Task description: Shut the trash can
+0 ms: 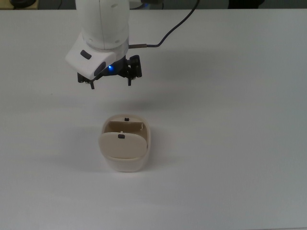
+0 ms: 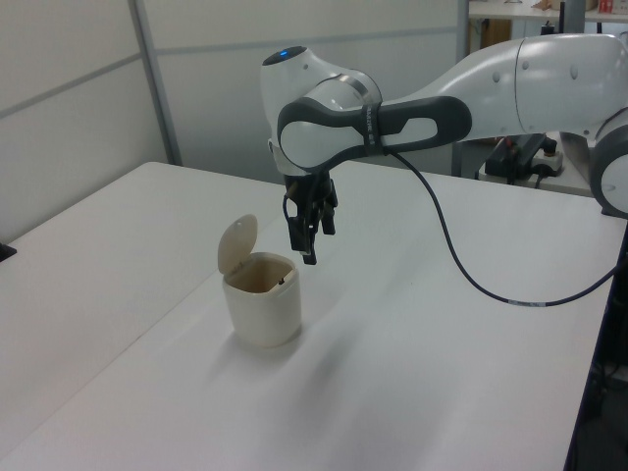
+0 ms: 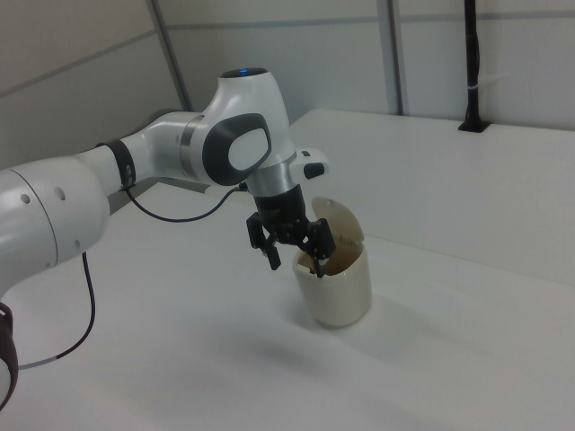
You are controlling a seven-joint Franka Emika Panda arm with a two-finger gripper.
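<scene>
Top view: the gripper (image 1: 110, 79) hangs with fingers spread and empty, apart from the trash can (image 1: 126, 143), which stands below it in the frame on the table (image 1: 240, 143); the lid (image 1: 122, 145) is tipped up. Left view: the can (image 2: 262, 297) sits just below and left of the fingertips, lid (image 2: 236, 243) raised on the far side from the tool. Right view: the gripper (image 3: 289, 242) partly overlaps the rim. Risk: pressing the can's wall instead of the lid could tip or slide it.

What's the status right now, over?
Tool open, empty, hanging clear of the bin. Lid up, bin not closed. Nothing in the way.
</scene>
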